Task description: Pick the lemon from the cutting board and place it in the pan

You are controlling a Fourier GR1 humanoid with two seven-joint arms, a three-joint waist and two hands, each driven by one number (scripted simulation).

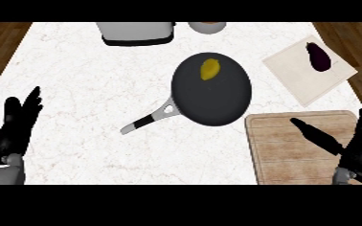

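1. You have one lemon (210,69), lying inside the one pan (212,100).
2. One cutting board (300,148) sits under your released right hand (322,138).
3. Your left hand (17,122) rests, fingers straight, at the left edge.

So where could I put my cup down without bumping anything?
The counter is bare left of the pan, and below its handle. It is crowded near the lemon and the eggplant on its mat.
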